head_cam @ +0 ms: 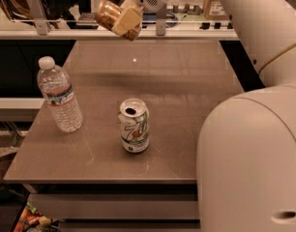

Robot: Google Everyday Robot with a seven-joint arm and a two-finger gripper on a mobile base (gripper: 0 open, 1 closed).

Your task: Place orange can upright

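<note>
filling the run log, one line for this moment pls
hand: shut on orange can, aloft toward far end of table | can: tilted | placed: no

Table point(186, 105) carries water bottle point(60, 98), 7UP can point(134, 125) (seemingly opened); jaws above far side.

Jaws w/ orange can point(108, 14) over table point(186, 81) rear; bottle point(60, 98) left of 7UP point(134, 125).
</note>
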